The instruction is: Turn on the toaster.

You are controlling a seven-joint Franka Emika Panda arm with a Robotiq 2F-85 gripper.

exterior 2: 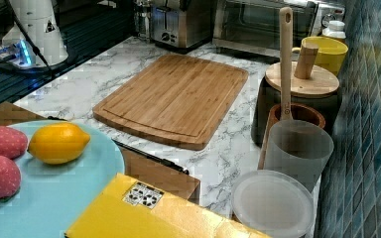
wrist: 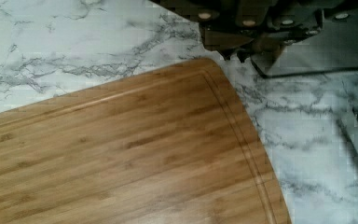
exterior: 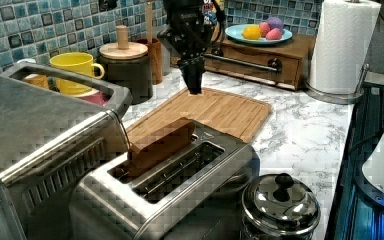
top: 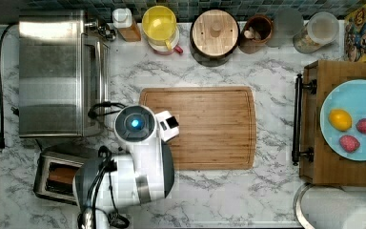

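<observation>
We see the toaster [exterior: 180, 175] low in the left view, bread in one slot. It looks heavy and rigid; we'd push its side lever. Fingers [exterior: 195, 82] look clenched, grasping nothing.

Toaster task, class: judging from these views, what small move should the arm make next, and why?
Probably carry the gripper from above the cutting board toward the toaster. It hangs over the board's corner, apart from the toaster, whose bread sits high in its slot, so nothing looks pressed yet.
</observation>
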